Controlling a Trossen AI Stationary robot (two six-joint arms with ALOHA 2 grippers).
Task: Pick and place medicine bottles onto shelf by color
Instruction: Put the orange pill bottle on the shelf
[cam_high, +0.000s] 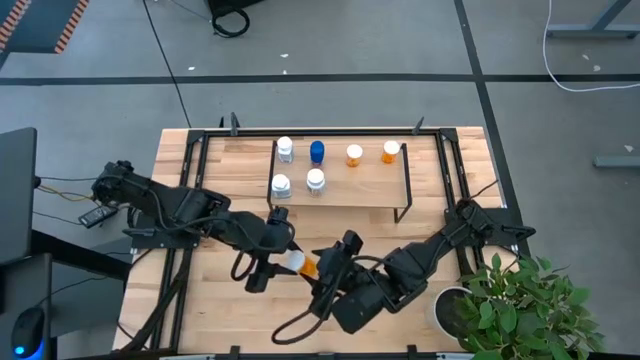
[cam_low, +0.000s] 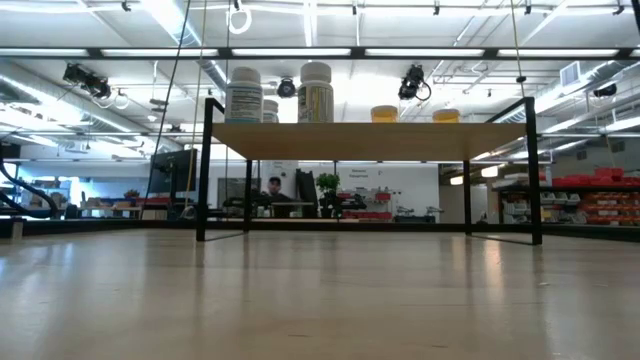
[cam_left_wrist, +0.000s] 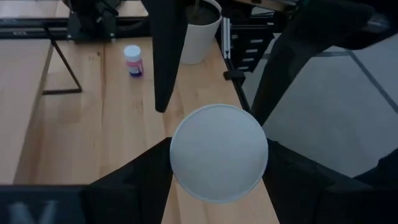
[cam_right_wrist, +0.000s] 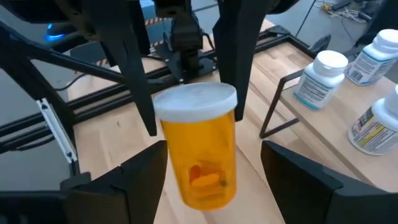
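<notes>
An orange medicine bottle with a white cap hangs above the table's near middle, between my two grippers. My left gripper is shut on its cap end. My right gripper is open; its fingers stand on either side of the orange body, and I see a gap on one side. The shelf stands at the far middle. On it stand several bottles: white, blue and orange. A pinkish bottle stands on the table by a shelf leg. My left gripper pinches the bottle's white cap between its two fingers, one on each side of the rim. The fingers come from the table's left, over the cap end and along the bottle. The bottle is lifted clear, its body pointing toward my right gripper.
A white pot with a green plant stands at the table's near right corner, beside my right arm. The shelf's black legs are close behind the bottle. In the low view the shelf shows with bottles on top.
</notes>
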